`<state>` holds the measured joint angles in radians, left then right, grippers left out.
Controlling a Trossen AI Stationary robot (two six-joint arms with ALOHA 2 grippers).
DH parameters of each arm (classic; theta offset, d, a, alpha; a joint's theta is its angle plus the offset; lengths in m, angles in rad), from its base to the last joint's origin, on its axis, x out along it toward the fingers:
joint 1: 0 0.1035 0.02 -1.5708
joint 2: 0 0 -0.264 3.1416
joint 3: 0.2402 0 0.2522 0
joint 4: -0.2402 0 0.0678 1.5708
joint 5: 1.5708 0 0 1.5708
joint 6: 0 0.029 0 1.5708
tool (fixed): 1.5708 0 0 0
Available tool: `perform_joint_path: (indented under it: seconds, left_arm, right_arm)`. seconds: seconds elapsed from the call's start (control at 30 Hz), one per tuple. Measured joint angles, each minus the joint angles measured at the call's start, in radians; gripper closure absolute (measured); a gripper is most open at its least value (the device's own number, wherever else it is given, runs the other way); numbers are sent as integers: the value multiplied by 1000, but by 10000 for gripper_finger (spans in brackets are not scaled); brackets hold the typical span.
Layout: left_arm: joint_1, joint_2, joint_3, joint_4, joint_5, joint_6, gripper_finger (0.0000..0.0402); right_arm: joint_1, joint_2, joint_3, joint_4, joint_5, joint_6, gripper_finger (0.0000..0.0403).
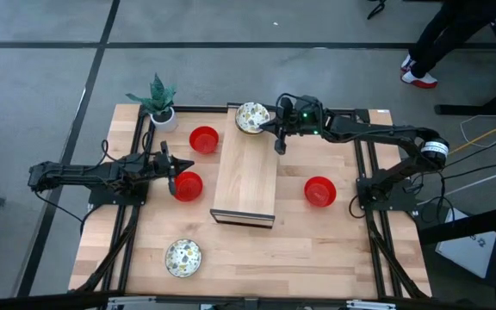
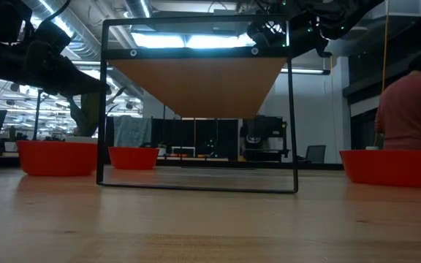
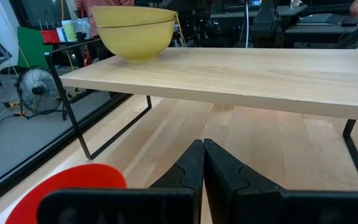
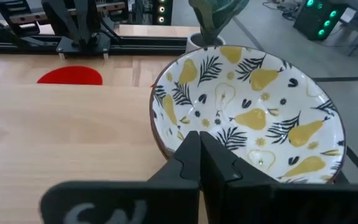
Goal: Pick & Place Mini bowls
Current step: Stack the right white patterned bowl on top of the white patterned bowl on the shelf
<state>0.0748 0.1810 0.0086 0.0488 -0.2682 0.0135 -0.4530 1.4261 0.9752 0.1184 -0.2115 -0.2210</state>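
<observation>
A robotics lab or workshop, judging by two dark arms bolted to a wooden table (image 1: 317,250) fenced with black rails (image 1: 370,224) on a bare grey concrete floor (image 1: 41,69). Beyond the table, exposed ceiling ducts and strip lights (image 2: 196,40), benches crowded with screens and gear, a standing fan (image 3: 37,84), equipment with green indicator lights (image 4: 321,15). To the far right, a person (image 2: 411,109) at another bench

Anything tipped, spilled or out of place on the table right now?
Nothing stands out. The three red bowls and the patterned bowl sit upright on the table; another patterned bowl sits upright on the shelf.
</observation>
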Motion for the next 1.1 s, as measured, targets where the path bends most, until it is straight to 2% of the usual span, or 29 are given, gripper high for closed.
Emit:
perform_joint_path:
  seconds: [0.57,1.1]
  left_arm:
    - [0,0,0,0,0,0,398]
    - [0,0,0,0,0,0,398]
  right_arm:
    - [4,0,0,145,0,2,403]
    - [61,0,35,126,2,1,403]
